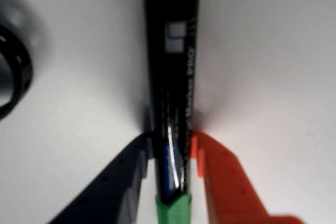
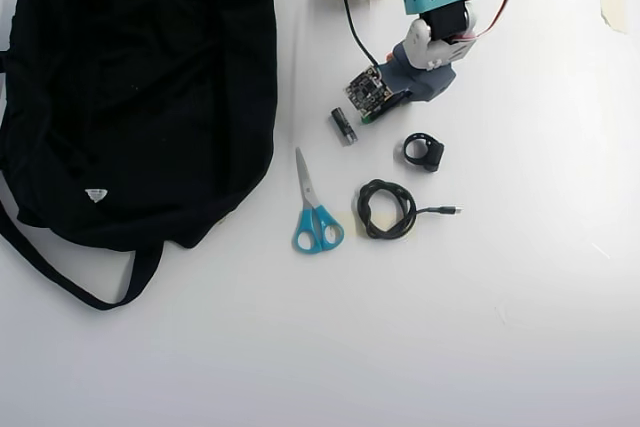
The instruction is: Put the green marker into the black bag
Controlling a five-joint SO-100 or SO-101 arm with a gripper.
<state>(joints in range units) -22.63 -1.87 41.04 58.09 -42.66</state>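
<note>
Down at the white tabletop, the arm is bent low, its gripper (image 1: pixel 170 153) straddling the slim black-barrelled green marker (image 1: pixel 172 77). One dark finger (image 1: pixel 113 182) and one orange finger (image 1: pixel 226 182) sit narrow against either side of the barrel, seemingly pinching it, and the marker lies flat between them. From overhead, the wrist covers the marker, just beside a short dark cylindrical battery (image 2: pixel 344 126). Well apart at left sprawls the large soft black fabric bag (image 2: pixel 140 87).
</note>
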